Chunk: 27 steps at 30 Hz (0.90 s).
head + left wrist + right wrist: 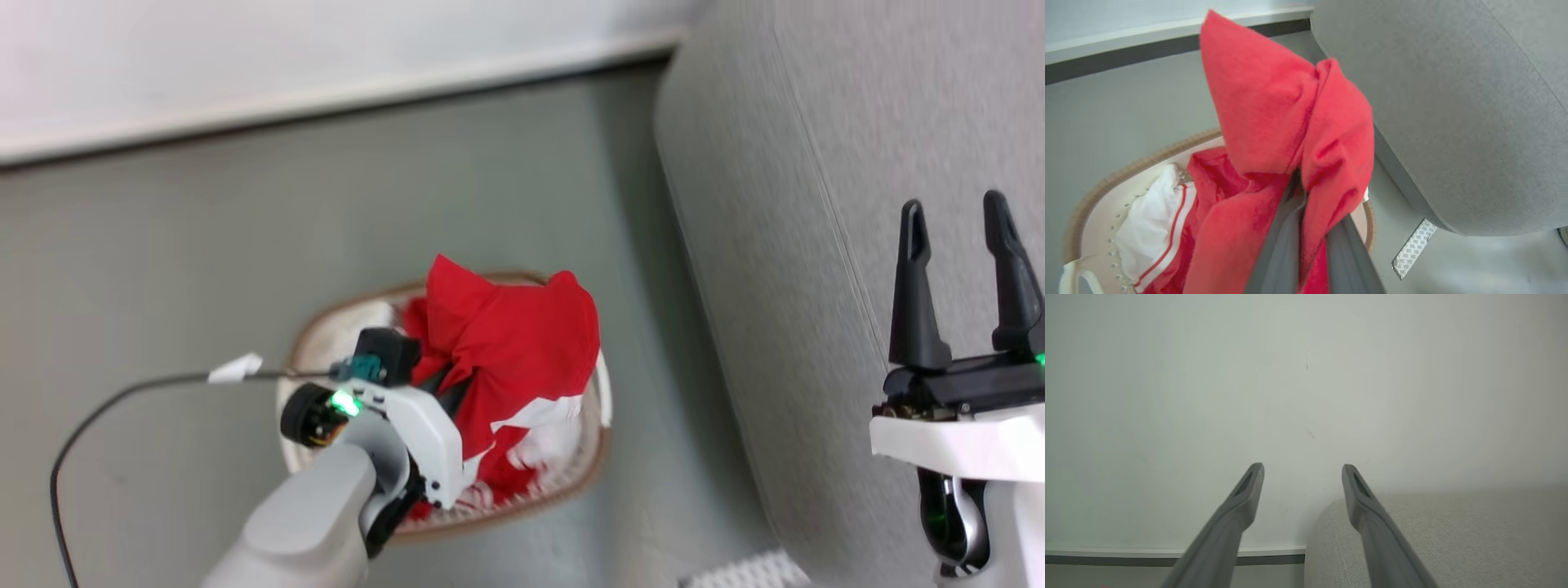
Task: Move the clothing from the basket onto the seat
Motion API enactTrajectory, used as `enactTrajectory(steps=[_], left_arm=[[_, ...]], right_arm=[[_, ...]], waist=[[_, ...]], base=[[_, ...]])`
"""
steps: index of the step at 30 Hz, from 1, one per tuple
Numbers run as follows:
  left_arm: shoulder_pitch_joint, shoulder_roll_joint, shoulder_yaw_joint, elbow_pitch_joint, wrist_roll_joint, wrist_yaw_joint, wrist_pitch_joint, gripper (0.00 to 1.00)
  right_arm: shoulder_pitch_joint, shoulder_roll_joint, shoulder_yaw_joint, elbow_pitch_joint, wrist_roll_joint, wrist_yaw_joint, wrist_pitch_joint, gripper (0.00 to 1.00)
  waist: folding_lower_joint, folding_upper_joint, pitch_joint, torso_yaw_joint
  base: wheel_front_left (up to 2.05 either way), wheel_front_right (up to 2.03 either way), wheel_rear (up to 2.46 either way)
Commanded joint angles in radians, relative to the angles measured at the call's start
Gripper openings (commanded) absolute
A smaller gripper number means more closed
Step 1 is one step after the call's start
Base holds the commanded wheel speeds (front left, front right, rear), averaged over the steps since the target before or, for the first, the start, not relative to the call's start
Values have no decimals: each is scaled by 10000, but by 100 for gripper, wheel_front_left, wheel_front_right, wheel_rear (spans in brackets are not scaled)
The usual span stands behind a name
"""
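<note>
Hanging bunched from the left gripper (445, 390), whose fingers are closed on a fold of it, a red piece of the clothing (514, 343) is held above the basket (326, 327), its lower part reaching down among the red and white-striped garments (1151, 216) lying inside. The basket is set on the grey floor (204, 245), and the seat (816, 204) is seen just beside it at three o'clock. At four o'clock the right gripper (953, 202) is held above the seat, its fingers spread wide with nothing between them, pointed at a pale wall (1208, 396)
</note>
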Motion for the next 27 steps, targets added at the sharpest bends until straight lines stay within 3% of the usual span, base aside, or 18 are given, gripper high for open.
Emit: enactTrajectory(steps=[1,11,19,27], left_arm=[[249,39,-39,-132,-123,12,-259,0],[939,66,13,-1481,-614,80,-1106,0],[927,463,294,-3383,-738,685,-626,0],[851,1113,690,-5385,-926,1369,99,0]], right_arm=[[234,-24,-31,91,-88,-19,9,100],[1126,-26,-139,580,-418,-17,9,100],[1879,-42,163,905,-144,-17,9,100],[2167,-56,701,1130,5,-18,9,100]], waist=[[1,0,-1139,821],[1,0,-3212,1925],[1,0,-4349,2494],[1,0,-4746,2651]], base=[[0,0,0],[0,0,0],[0,0,0],[0,0,0]])
